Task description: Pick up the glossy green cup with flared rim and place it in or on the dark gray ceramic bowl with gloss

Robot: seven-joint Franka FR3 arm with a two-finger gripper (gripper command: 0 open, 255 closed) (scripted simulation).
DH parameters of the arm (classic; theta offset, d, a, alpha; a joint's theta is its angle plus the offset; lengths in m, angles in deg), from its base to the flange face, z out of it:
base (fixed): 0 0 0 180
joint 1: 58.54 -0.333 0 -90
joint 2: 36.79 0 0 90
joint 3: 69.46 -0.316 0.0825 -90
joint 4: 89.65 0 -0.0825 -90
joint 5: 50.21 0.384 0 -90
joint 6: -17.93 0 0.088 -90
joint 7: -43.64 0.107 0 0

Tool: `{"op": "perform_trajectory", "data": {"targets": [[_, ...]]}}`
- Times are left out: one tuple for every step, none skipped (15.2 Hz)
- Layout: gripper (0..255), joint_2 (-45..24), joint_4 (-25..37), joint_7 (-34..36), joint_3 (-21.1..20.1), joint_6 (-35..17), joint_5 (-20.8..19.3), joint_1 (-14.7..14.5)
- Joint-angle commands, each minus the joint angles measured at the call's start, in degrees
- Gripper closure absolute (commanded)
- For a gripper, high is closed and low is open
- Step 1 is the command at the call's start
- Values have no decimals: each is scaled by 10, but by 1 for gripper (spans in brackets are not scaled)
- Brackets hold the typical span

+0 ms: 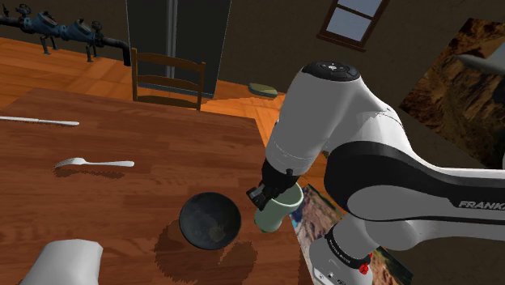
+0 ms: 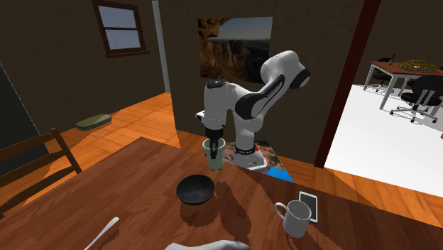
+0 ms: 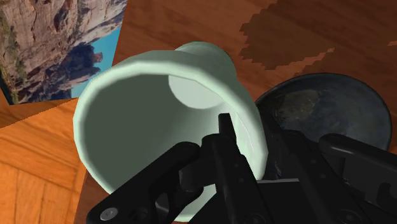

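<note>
Probably light, stiff and slick, the cup (image 1: 280, 213) hangs by its rim wall, pinched in the hand (image 1: 272, 194), just beside the bowl (image 1: 210, 219).

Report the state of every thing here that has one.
gripper: shut on the rim of the green cup.
green cup: held, empty, beside the dark bowl, not in it.
dark bowl: upright on the table, empty.
white mug: upright on the table.
fork: lying flat on the table.
</note>
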Motion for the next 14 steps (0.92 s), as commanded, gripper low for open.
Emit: {"op": "perform_trajectory", "data": {"targets": [[255,4,12,-1,7,16,-6,1],[255,6,19,-1,11,24,-8,2],[255,8,25,-1,14,32,-11,3],[255,9,31,-2,18,40,-14,3],[255,10,38,-2,21,48,-16,4],[255,12,44,-3,25,56,-19,5],[255,13,51,-3,28,64,-22,5],[255,13,58,-3,31,71,-24,6],[255,14,64,-4,35,79,-27,7],[255,15,71,-4,38,86,-29,8],[255,15,78,-4,41,93,-32,9],[255,-9,99,1,31,88,-35,20],[255,-32,121,8,20,84,-38,31],[255,-55,143,14,10,81,-42,43]]}}
